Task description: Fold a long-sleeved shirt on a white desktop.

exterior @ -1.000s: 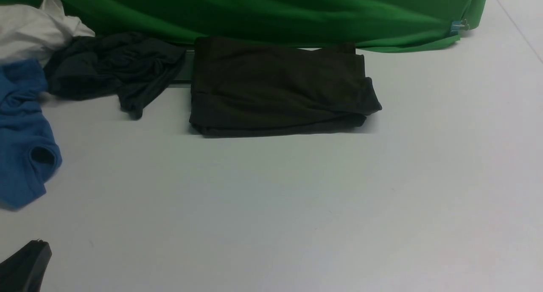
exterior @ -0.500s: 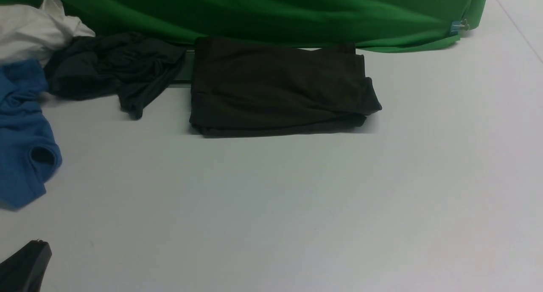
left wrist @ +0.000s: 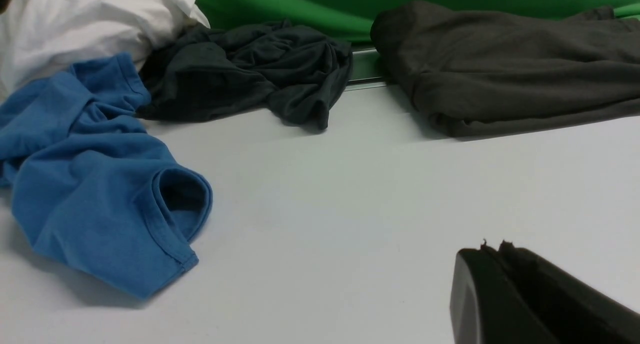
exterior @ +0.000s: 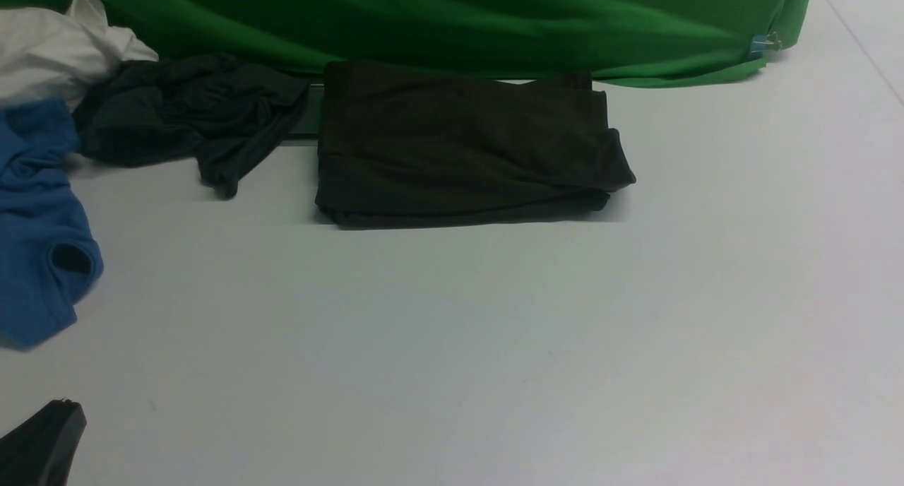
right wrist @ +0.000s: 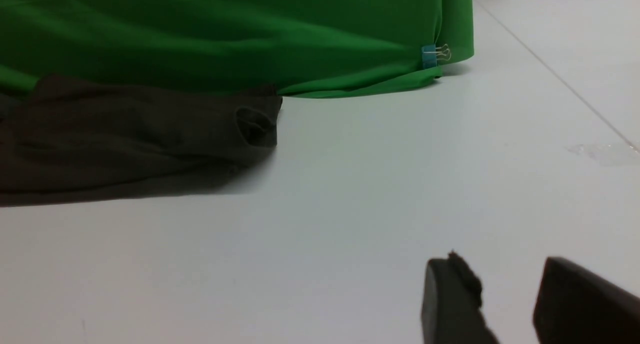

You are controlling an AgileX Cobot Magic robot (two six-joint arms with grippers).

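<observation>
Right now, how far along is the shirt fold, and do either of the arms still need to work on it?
Done, by the look of it: the long-sleeved shirt lies as a compact layered rectangle on the white desktop, against the green cloth. Nothing is in hand: the left gripper is shut and empty, the right gripper open and empty, both off the shirt. Left, at most: a loose end at its right edge.

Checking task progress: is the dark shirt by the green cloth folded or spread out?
Folded: the long-sleeved shirt lies as a compact layered rectangle, stacked edges visible along its front.
</observation>
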